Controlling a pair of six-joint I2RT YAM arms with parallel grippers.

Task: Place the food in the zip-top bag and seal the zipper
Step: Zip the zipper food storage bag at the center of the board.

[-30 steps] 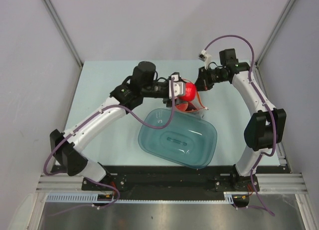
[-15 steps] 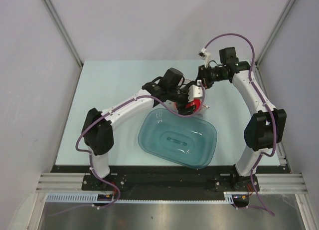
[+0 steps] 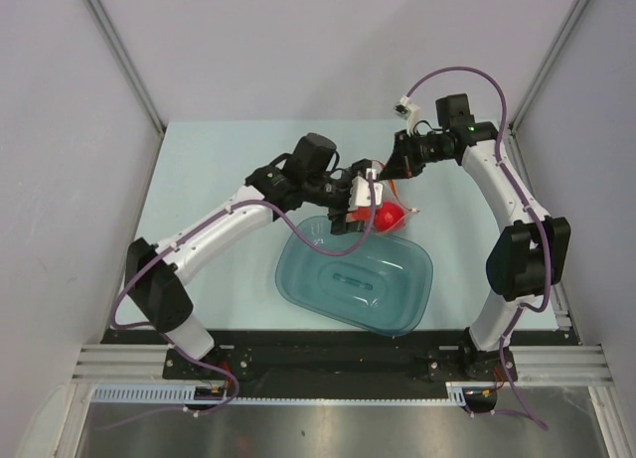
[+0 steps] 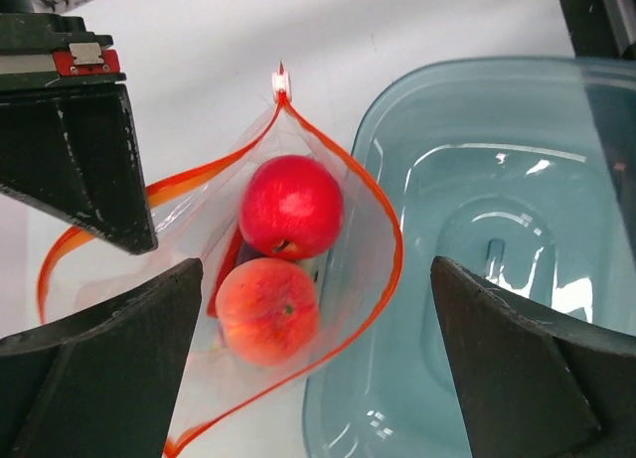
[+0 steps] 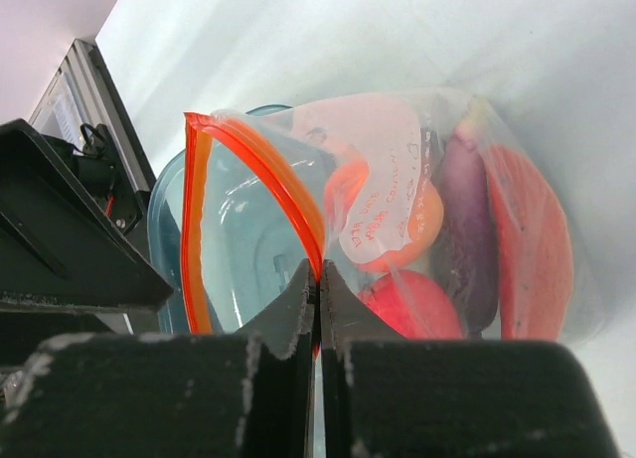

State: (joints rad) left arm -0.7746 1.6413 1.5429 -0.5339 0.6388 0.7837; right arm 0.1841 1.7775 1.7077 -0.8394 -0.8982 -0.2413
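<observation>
The clear zip-top bag (image 4: 204, 229) lies open-mouthed beside the tub, its orange zipper (image 4: 390, 225) spread in a loop. Inside are a red apple (image 4: 291, 207) and an orange round fruit (image 4: 268, 311). The right wrist view also shows the apple (image 5: 417, 304), the orange fruit (image 5: 417, 229), a purple eggplant (image 5: 465, 220) and a red wedge (image 5: 532, 249) in the bag. No fish shows. My left gripper (image 4: 316, 279) is open and empty above the bag's mouth (image 3: 360, 208). My right gripper (image 5: 319, 271) is shut on the zipper strip and holds the mouth up (image 3: 395, 175).
A teal translucent tub (image 3: 397, 294) stands right in front of the bag, touching it; its rim shows in the left wrist view (image 4: 556, 80) and in the right wrist view (image 5: 164, 239). Grey walls enclose the pale table (image 3: 199, 180).
My left gripper held the red apple, carried it over the bag's mouth, let it go inside and has drawn back a little, open. My right gripper has kept its hold.
</observation>
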